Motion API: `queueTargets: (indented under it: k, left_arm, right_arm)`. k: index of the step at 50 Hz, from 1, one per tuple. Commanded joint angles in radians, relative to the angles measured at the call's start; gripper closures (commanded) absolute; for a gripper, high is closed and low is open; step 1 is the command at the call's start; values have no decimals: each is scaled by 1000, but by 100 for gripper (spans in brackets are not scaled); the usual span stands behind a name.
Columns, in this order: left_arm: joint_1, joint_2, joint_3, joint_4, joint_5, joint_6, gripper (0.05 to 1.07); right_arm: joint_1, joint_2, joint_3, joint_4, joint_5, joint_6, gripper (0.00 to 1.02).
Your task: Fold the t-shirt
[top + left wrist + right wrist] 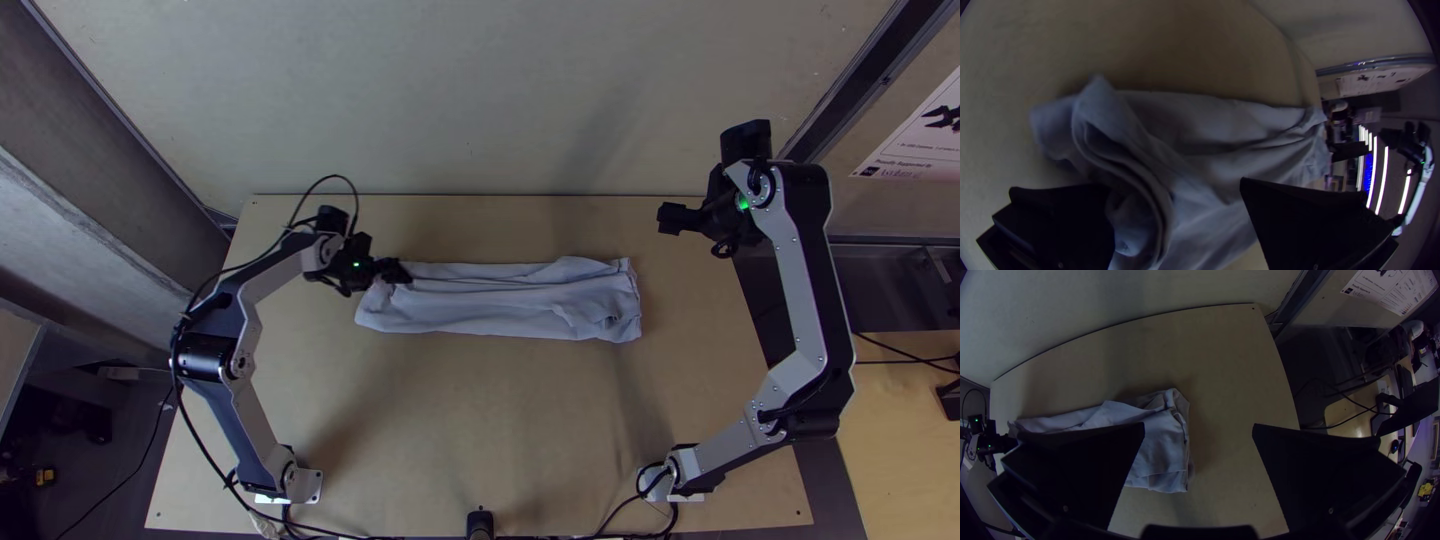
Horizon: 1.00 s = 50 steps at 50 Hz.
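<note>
Across the middle of the desk [450, 430] lies the t-shirt [500, 300], folded into a long, narrow strip that runs crosswise between the two arms. It is pale, bluish grey, with shallow creases running along its length. The end towards the right arm [800, 270] is cut off fairly straight, and I can see layers and seams stacked there; the end towards the left arm [238, 370] is rounder and looser.

Over that looser end, at its far corner, sits the left pincer [398, 272]. Its two flat black fingers stand well apart, and in the left wrist view curved layers of cloth bunch up in the gap between them. They aren't closed on the fabric; whether either finger touches it, I can't tell.

Beyond the straighter end, well apart from the shirt, the right pincer [672, 218] is up near the far right part of the desk. It gapes wide, with nothing in its grasp.

Dark cables trail along the left arm and round both bases at the near edge. Past the desk on the right, a printed sheet [925, 135] hangs on the wall.
</note>
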Motion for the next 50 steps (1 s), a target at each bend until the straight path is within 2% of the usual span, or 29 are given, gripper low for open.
queueTargets:
  k: [1, 5, 7, 9, 13, 14, 18, 23, 29, 34, 39, 50]
  left_arm:
    - [-75, 82, -28, -5, -69, -60, 10]
    - [-112, 86, -24, -9, -141, -71, 13]
    - [-132, 86, -24, -14, -189, -74, 23]
    - [-147, 83, -27, -16, -229, -74, 44]
    - [-164, 73, -30, -16, -267, -74, 102]
    - [-164, 69, -32, -17, -267, -76, 106]
    - [-159, 48, -41, -31, -278, -77, 105]
    - [-135, 23, -45, -54, -359, -65, 105]
    - [-64, -6, -41, -91, -431, -2, 105]
    - [31, -30, -44, -106, -433, 59, 105]
    - [135, -55, -44, -118, -444, 150, 105]
    - [332, -118, -21, -129, -575, 395, 105]
  right_arm:
    - [-2, -44, -34, -12, -5, 22, 3]
    - [-2, -55, -66, -12, -5, 27, 3]
    - [-2, -64, -88, -12, -5, 30, 3]
    - [-2, -72, -111, -10, -5, 33, 3]
    - [-2, -83, -147, -5, -5, 42, 3]
    - [-2, -87, -157, -2, -5, 44, 3]
    - [-2, -103, -183, 13, -5, 45, 3]
    - [3, -112, -207, 30, -7, 52, 3]
    - [14, -124, -239, 56, -7, 62, 3]
    - [26, -127, -252, 67, -5, 79, 3]
    - [38, -127, -264, 83, -5, 87, 3]
    - [46, -127, -286, 111, -5, 102, 3]
